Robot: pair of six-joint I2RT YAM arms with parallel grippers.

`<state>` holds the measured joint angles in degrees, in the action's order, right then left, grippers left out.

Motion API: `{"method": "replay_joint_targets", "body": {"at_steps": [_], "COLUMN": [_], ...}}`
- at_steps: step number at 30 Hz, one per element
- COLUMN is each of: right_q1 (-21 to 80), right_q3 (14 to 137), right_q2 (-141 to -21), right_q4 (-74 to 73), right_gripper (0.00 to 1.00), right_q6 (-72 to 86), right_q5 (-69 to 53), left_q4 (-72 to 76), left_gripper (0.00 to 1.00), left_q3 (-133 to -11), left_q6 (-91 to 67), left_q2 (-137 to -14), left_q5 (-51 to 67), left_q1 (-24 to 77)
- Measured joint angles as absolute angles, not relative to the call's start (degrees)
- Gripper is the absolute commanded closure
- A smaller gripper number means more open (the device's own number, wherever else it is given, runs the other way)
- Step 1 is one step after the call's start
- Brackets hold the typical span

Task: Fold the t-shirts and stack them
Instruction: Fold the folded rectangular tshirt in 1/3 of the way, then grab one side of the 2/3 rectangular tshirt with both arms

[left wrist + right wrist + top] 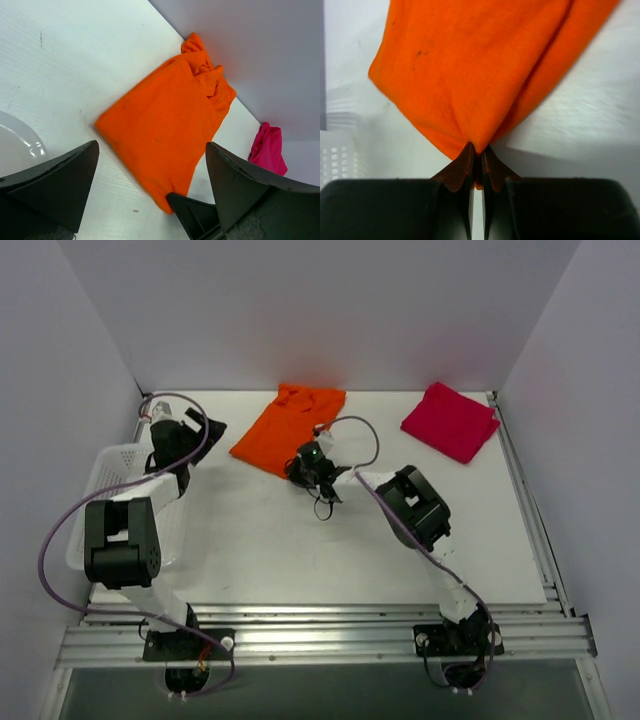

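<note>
Right end effector [477, 152] is clamped on the bright orange cotton t-shirt's [470, 65] corner, left end effector [151, 160] gaping wide. Next up, I'd guess: lift and fold it over.

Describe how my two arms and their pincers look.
Both arms are alike: the left arm and right arm have bulky black joint housings on white links, each trailing a looping purple cable. The left pincer and right pincer have matte black wedge-shaped fingers.

The arms [120, 540] are black-and-white, with looping purple cables [42, 550] and black wedge-shaped end effector fingers [55, 185].
</note>
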<state>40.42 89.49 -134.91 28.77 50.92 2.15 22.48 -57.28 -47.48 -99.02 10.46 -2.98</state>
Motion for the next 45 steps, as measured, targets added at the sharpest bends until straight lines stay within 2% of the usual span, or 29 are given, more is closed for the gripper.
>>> {"method": "replay_joint_targets", "body": {"at_steps": [8, 16, 17, 18, 19, 20, 21, 23, 30, 37, 42, 45], "right_q1": [38.2, 39.2, 39.3, 39.5, 39.5, 39.6, 39.8, 40.0, 41.2, 41.6, 42.1, 42.2], "right_q3": [64.1, 46.4, 45.2, 43.9, 42.7, 41.5, 40.3, 38.7, 36.8, 35.1, 34.4, 34.5], "right_q2": [-114.1, -96.0, -94.7, -93.4, -92.2, -90.9, -89.6, -86.9, -79.3, -79.7, -85.5, -87.6], "right_q4": [22.4, 17.9, 17.7, 17.5, 17.2, 16.8, 16.3, 14.2, 11.2, 11.8, 15.7, 20.0], "right_gripper": [1.00, 1.00, 0.94, 0.80, 0.63, 0.35, 0.26, 0.15, 0.14, 0.18, 0.29, 0.39], "right_q6": [50.6, 51.0, 51.0, 51.1, 51.4, 51.7, 51.8, 51.7, 52.1, 52.8, 53.7, 53.9], "right_q5": [9.6, 14.3, 14.6, 14.8, 15.0, 15.3, 15.6, 16.5, 18.6, 18.4, 17.1, 17.1], "left_q4": [16.2, 11.1, 10.3, 9.2, 8.2, 7.1, 5.7, 3.3, -0.3, 5.0, 18.7, 27.6], "left_gripper": [0.03, 0.04, 0.04, 0.04, 0.04, 0.05, 0.05, 0.06, 0.06, 0.06, 0.05, 0.05], "left_q3": [-53.4, -45.7, -44.7, -43.8, -43.0, -42.1, -41.3, -39.6, -31.4, -25.1, -27.7, -29.9], "left_q6": [-45.8, -45.6, -45.6, -45.7, -45.8, -45.9, -46.1, -46.5, -50.9, -55.4, -57.1, -58.1], "left_q2": [-89.9, -75.9, -74.5, -73.4, -72.4, -71.4, -70.2, -68.0, -64.2, -70.5, -82.8, -89.6], "left_q5": [3.0, -4.8, -5.7, -6.4, -7.3, -8.1, -9.0, -10.8, -14.5, -15.9, -15.5, -13.7], "left_q1": [5.6, 16.8, 18.0, 19.0, 20.1, 21.3, 22.5, 25.1, 35.8, 37.7, 37.6, 37.0]}}
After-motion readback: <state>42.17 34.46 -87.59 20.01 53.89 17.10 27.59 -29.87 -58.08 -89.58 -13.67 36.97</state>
